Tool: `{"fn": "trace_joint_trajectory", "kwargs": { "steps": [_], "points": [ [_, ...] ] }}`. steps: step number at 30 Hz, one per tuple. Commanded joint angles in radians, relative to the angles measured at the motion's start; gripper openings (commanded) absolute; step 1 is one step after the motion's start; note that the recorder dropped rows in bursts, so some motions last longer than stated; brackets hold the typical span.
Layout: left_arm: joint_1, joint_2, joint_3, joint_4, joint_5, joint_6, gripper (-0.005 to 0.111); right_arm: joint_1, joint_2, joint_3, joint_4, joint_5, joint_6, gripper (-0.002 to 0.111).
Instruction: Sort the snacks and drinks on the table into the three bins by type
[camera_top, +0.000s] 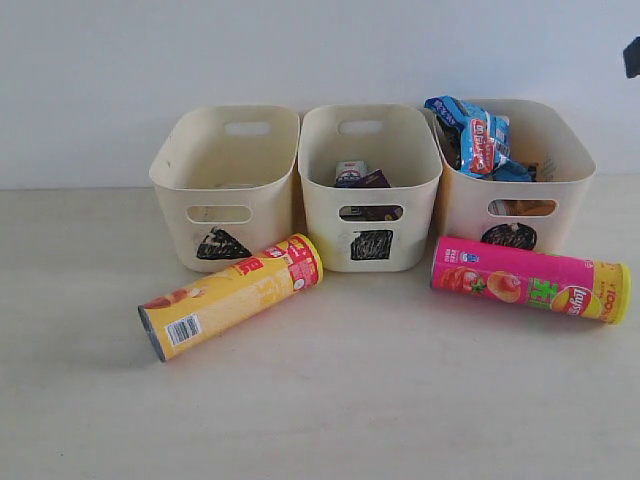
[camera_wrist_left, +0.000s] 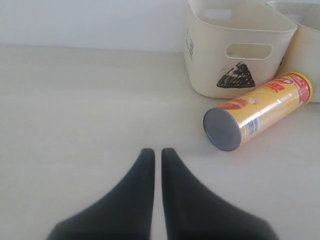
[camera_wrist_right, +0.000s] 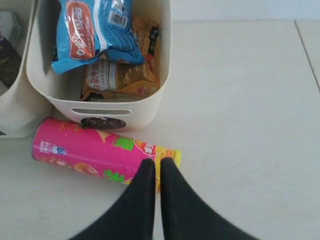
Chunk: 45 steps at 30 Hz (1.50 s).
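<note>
Lying on its side on the pale beige table (camera_top: 350, 410), the yellow chip tube (camera_top: 230, 297) is seen in front of the triangle-marked bin (camera_top: 175, 190). Its red label sits toward the yellow-capped end and a white barcode patch near the grey metal base. The pink chip tube (camera_top: 530, 278) is laid flat before the circle-marked bin (camera_top: 565, 200). A yellow end, fruit pictures and green characters are shown on it, but the lettering is too small to be read.

The square-marked bin (camera_top: 400, 190) stands in the middle, and a white and blue carton (camera_top: 350, 172) and a dark purple carton (camera_top: 375, 180) are held inside it. Blue crinkly packets (camera_top: 478, 135) with red-and-white labels are piled in the circle bin, over an orange-brown bag (camera_wrist_right: 117, 77). Their print cannot be made out.

The left gripper (camera_wrist_left: 157, 152) is seen with its dark fingers drawn together, nothing between them, above bare table near the yellow tube's base. The right gripper (camera_wrist_right: 156, 162) is likewise closed and empty, placed over the pink tube's yellow end. It does not touch the tube.
</note>
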<state>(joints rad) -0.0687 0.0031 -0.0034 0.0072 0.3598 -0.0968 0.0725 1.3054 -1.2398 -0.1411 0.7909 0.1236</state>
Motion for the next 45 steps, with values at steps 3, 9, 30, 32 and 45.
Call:
{"fn": "trace_joint_trajectory", "kwargs": {
  "steps": [3, 9, 30, 32, 45],
  "points": [
    [0.003, -0.003, 0.003, 0.005, 0.001, -0.008, 0.004, -0.004, -0.235, 0.193, 0.000, -0.111, 0.035, 0.000],
    [0.003, -0.003, 0.003, 0.005, 0.001, -0.008, 0.004, -0.004, -0.415, 0.285, 0.005, -0.103, 0.037, 0.000],
    [0.003, -0.003, 0.003, 0.005, 0.001, -0.008, 0.004, -0.004, -0.843, 0.636, 0.083, -0.257, -0.124, 0.000],
    [0.003, -0.003, 0.003, 0.005, 0.001, -0.008, 0.004, -0.004, -0.951, 0.707, 0.086, -0.257, -0.124, 0.000],
    [0.003, -0.003, 0.003, 0.005, 0.001, -0.008, 0.004, -0.004, -1.118, 1.009, 0.087, -0.454, -0.150, 0.000]
  ]
}}
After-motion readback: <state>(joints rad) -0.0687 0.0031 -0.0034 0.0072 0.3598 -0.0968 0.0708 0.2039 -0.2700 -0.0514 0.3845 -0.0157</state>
